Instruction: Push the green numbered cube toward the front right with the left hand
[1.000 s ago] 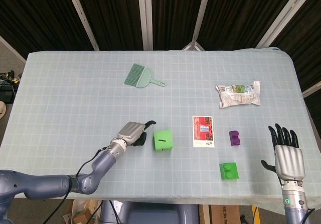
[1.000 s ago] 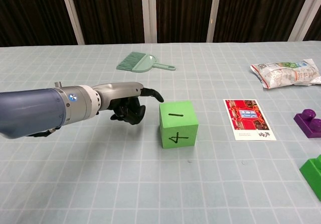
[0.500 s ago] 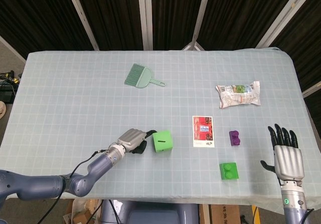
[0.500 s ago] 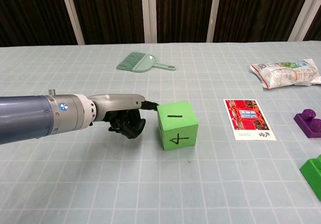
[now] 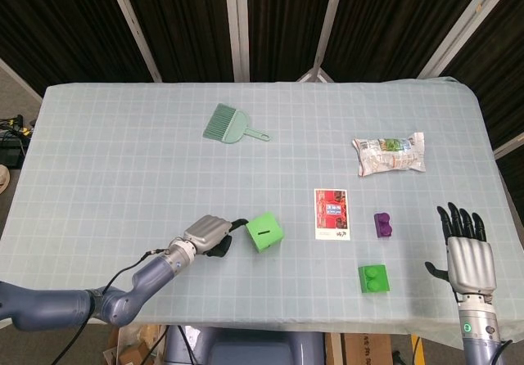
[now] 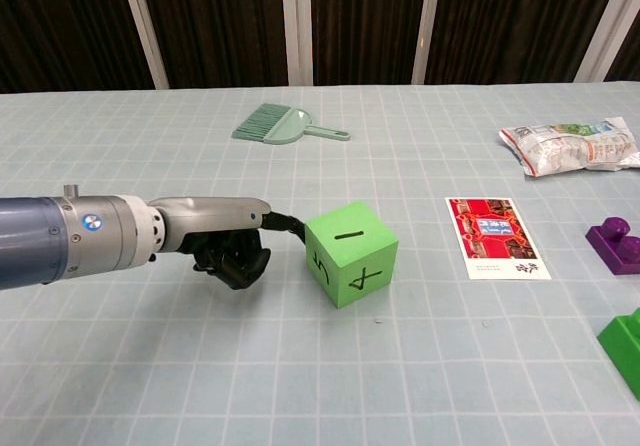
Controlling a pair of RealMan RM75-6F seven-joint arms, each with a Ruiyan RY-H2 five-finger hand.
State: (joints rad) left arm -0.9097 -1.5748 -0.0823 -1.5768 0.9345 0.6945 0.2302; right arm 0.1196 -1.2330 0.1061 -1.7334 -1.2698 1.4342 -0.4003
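The green numbered cube sits near the table's front middle, turned so one corner faces me, showing 1 on top and 5 and 4 on its sides. My left hand lies just left of it, one finger stretched out with its tip touching the cube's left face, the other fingers curled under. My right hand hovers at the front right edge, fingers apart, holding nothing; only the head view shows it.
A red card lies right of the cube. A purple block and a green block lie further right. A green brush sits at the back, a snack bag at the back right.
My left hand slid toward the front and its fingertip came against the cube. The cube has rotated, so the 5 face now shows.
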